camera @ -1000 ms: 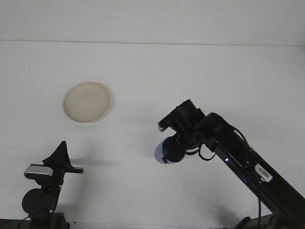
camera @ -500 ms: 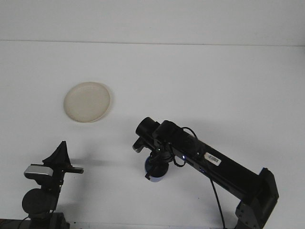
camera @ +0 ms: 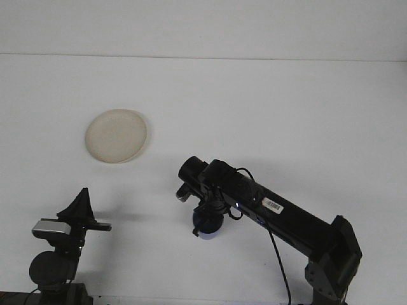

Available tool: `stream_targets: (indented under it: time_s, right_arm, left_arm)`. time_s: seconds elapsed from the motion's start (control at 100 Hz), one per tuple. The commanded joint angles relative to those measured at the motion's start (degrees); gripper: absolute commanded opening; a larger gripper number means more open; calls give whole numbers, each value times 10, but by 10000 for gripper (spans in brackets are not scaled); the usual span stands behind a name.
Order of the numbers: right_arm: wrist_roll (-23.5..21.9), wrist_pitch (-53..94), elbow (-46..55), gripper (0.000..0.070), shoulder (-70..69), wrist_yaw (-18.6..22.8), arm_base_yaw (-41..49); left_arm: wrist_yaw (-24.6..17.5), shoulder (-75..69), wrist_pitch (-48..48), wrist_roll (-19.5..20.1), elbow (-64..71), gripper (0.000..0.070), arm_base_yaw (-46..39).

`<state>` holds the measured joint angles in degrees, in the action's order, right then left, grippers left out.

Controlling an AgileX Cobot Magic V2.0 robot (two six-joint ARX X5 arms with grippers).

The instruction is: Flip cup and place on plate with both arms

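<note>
While your right arm's black gripper (camera: 205,219) reaches low over the white table (camera: 267,108), it is clamped on the small blue cup (camera: 207,227), which sits at the table's near centre. Your round cream plate (camera: 117,135) lies well apart, up and left. Your left gripper (camera: 79,206) points roughly level at the near left; whether its fingers are parted cannot be told.

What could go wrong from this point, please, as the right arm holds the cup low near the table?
The blue cup sits mostly hidden under the right gripper, so a weak grasp could go unnoticed and the cup might slip. The plate lies far to the left, a long carry. The left gripper waits well away from the cup, so a handover may misalign.
</note>
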<state>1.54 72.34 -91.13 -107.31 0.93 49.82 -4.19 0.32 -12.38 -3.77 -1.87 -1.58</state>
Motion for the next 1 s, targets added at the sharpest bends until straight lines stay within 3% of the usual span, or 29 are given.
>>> stream_targets:
  time_s: [0.0, 0.17, 0.25, 0.46, 0.65, 0.87, 0.99]
  right_arm:
    - [8, -2, -14, 4, -15, 6, 6]
    - [14, 6, -15, 255, -15, 12, 6]
    - [16, 21, -19, 318, -12, 12, 4]
    - [19, 37, -48, 325, 28, 12, -11]
    - [16, -16, -54, 325, 128, 13, -33]
    - [14, -81, -47, 325, 260, 23, -78]
    - [14, -151, -1, 324, 346, 21, -114]
  left_arm:
    - [3, -1, -6, 0, 11, 14, 1]
    - [3, -1, -6, 0, 11, 14, 1]
    - [3, -1, -6, 0, 11, 14, 1]
    - [3, -1, -7, -5, 11, 14, 1]
    - [3, -1, -9, -41, 11, 13, 1]
    - [0, -1, -10, -140, 5, 10, 1]
    - [-31, -1, -9, -193, 2, 11, 1]
